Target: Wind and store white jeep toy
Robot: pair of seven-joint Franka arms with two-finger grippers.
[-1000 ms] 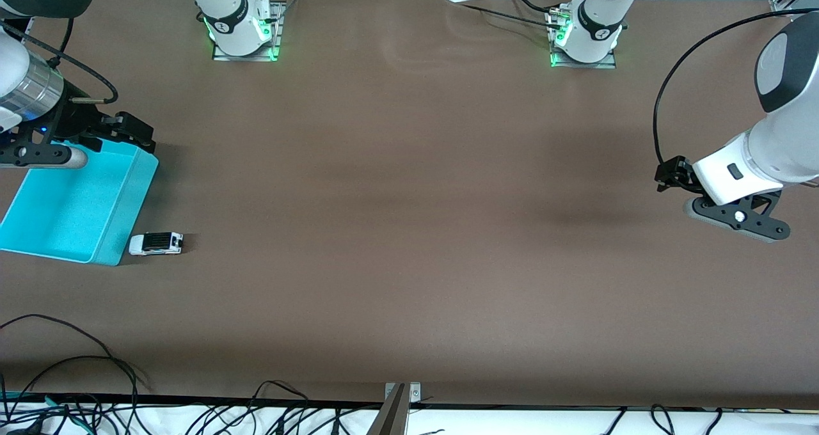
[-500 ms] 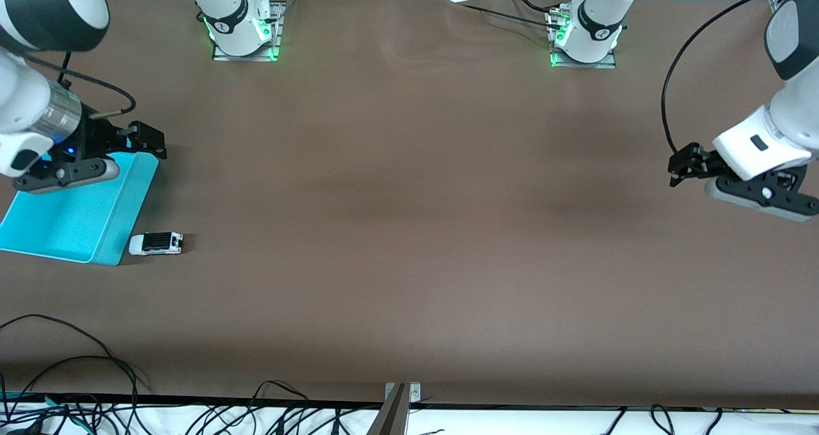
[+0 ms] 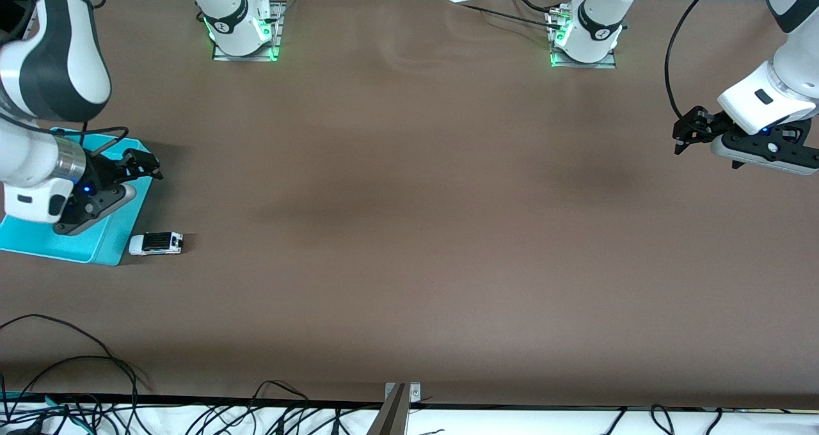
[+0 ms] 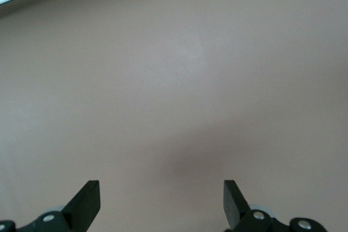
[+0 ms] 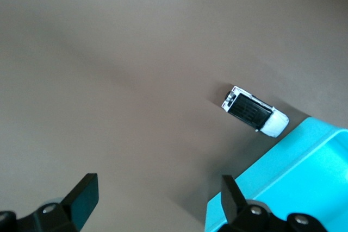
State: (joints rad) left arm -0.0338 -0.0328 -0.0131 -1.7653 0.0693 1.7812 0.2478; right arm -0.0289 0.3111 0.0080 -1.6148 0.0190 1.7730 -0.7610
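The white jeep toy (image 3: 155,243) (image 5: 254,111), tiny, with a black rear roof, sits on the brown table right beside the turquoise bin (image 3: 118,230) (image 5: 304,167), at the right arm's end. My right gripper (image 3: 146,164) (image 5: 157,196) hangs open and empty over the bin's edge, a short way from the jeep. My left gripper (image 3: 690,131) (image 4: 162,202) is open and empty above bare table at the left arm's end.
The two arm bases (image 3: 240,22) (image 3: 585,29) stand along the table's edge farthest from the front camera. Loose cables (image 3: 70,384) lie at the nearest edge. The brown table (image 3: 409,217) stretches wide and bare between the arms.
The right arm has swung down over the bin, its gripper now closer to the jeep. The left gripper has risen and drawn back toward its end. The jeep has not moved.
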